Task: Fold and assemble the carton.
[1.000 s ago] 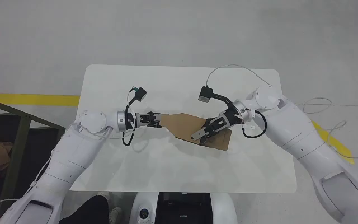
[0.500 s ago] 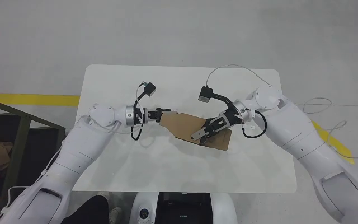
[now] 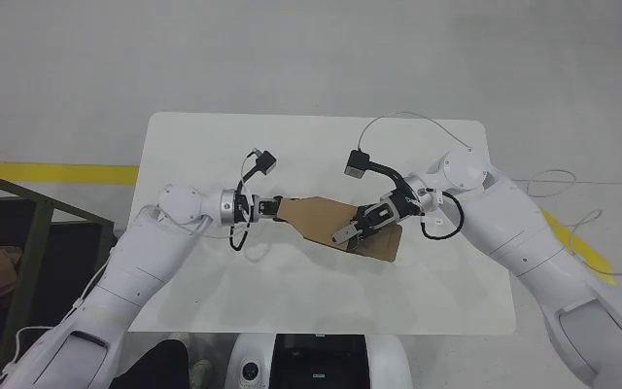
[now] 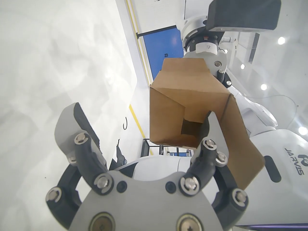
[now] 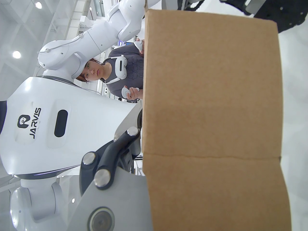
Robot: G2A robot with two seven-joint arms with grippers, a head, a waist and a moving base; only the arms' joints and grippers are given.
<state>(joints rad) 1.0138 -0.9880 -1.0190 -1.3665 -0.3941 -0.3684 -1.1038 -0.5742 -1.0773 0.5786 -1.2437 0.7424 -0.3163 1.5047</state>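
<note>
Carton [image 3: 316, 216], mid-assembly, is held above the white table [image 3: 194, 146] near its middle, between my two arms. My right claw [image 3: 342, 234] is clenched on the carton's end toward my right arm and carries it (nothing else supports it, as far as I can judge). My left claw [image 3: 276, 207] stands released at the opposite, unclosed end: one finger [image 4: 211, 131] sits at the mouth, just beside the loose side flap [image 4: 243, 150], and the other hangs apart from the cardboard. The body is already squared into a tube. Step in hand, by my reading: closing this end. The next move calls for my left claw to press the flap across the opening while my right claw braces against it.
</note>
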